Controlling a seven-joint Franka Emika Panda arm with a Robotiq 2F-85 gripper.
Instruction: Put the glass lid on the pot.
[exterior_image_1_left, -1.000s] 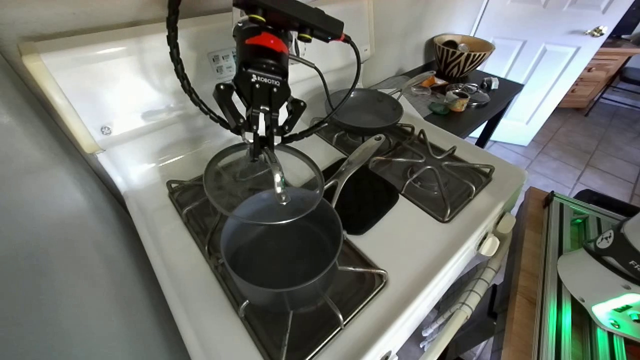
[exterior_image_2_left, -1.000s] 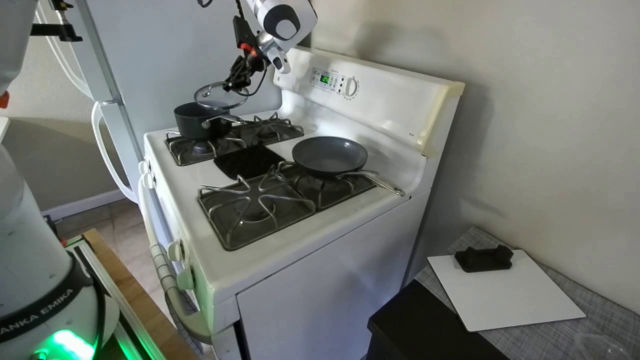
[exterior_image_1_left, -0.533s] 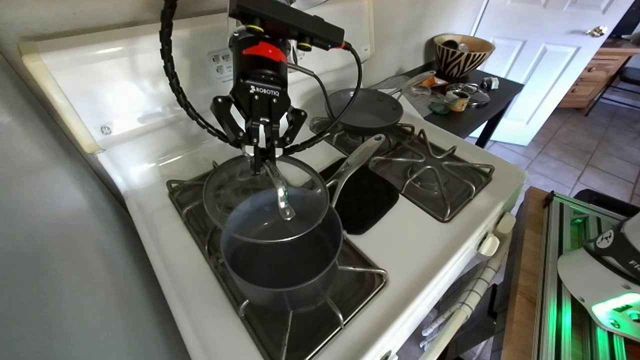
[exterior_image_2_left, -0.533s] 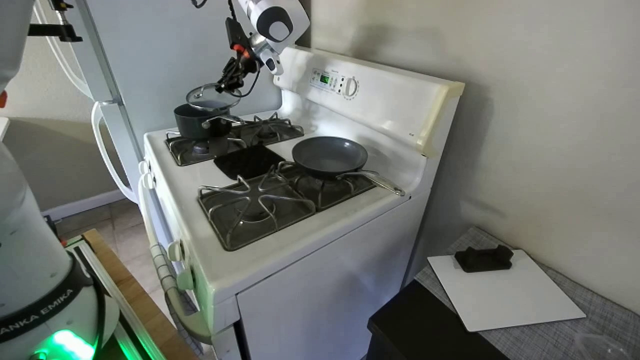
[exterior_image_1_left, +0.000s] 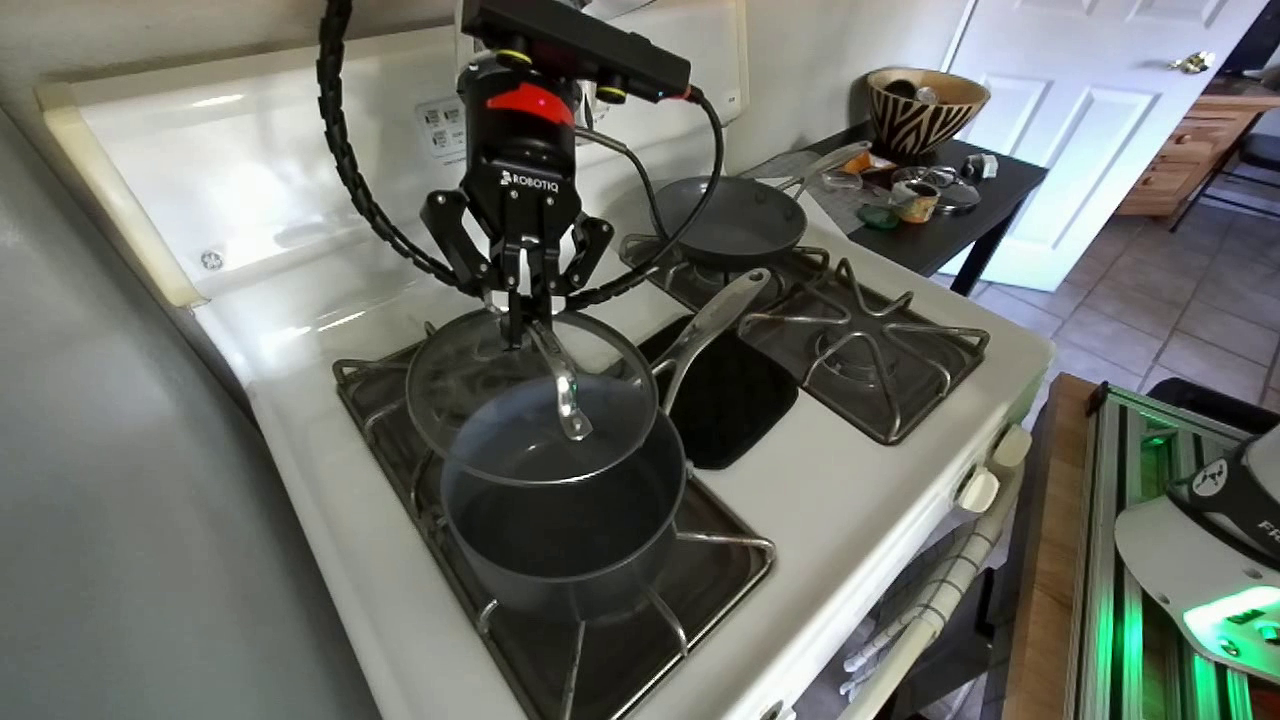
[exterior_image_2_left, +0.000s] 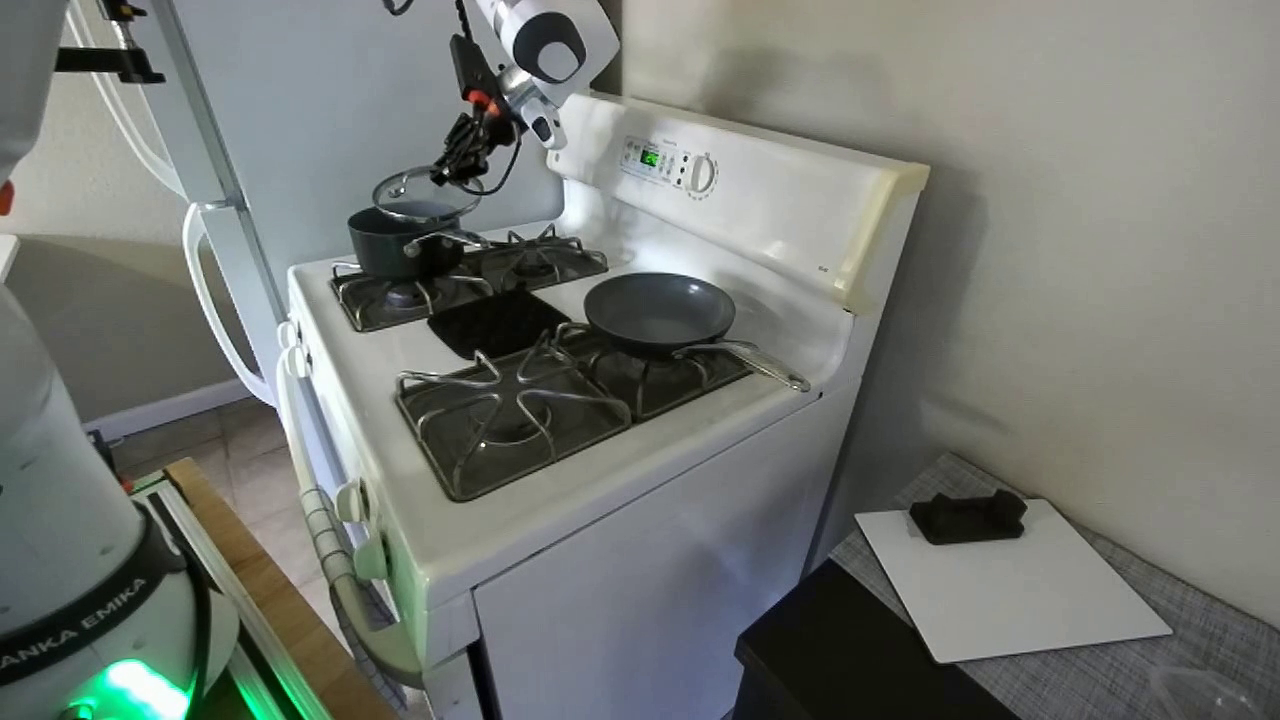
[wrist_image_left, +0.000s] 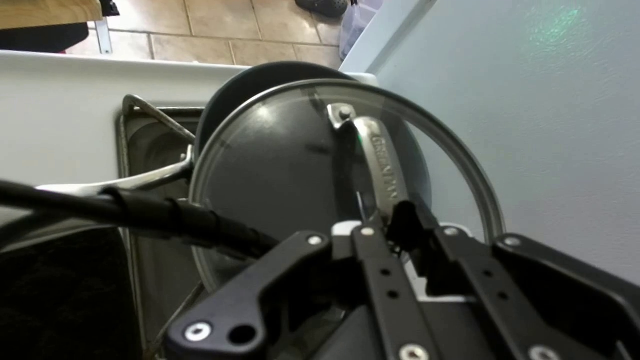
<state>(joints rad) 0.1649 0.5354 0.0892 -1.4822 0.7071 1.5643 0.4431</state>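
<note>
Pot (exterior_image_2_left: 385, 245) below, glass lid (wrist_image_left: 295, 170) held above it, not seated

Stove (exterior_image_2_left: 690, 540): white, gas. The pot stands upright on it, long handle turned toward the stove's middle, front of its mouth uncovered.

Glass lid: hangs over the pot, set off toward the stove's back panel (exterior_image_1_left: 300, 165). It looks clear of the pot's rim; whether it is level I cannot tell from where I stand. Handling, my estimate: stiff, fair weight for its breadth, and brittle. A hard knock on the pot could chip the glass.

Gripper (exterior_image_1_left: 529, 328): pinching the lid handle (wrist_image_left: 386, 160) at the end nearest the back panel, not at mid-strap. Expect the lid's front to want to dip, or the disc to twist about that pinch. Firm hold, slow travel. Next move called for, I judge: forward until the rims line up, then gently down.

Lid handle: curved metal strap, smooth and shiny, likely slippery. Best hold is mid-strap, over the lid's centre; the present one will probably serve if not jerked.

Rivet (wrist_image_left: 344, 112): at the strap's ungripped end.
</note>
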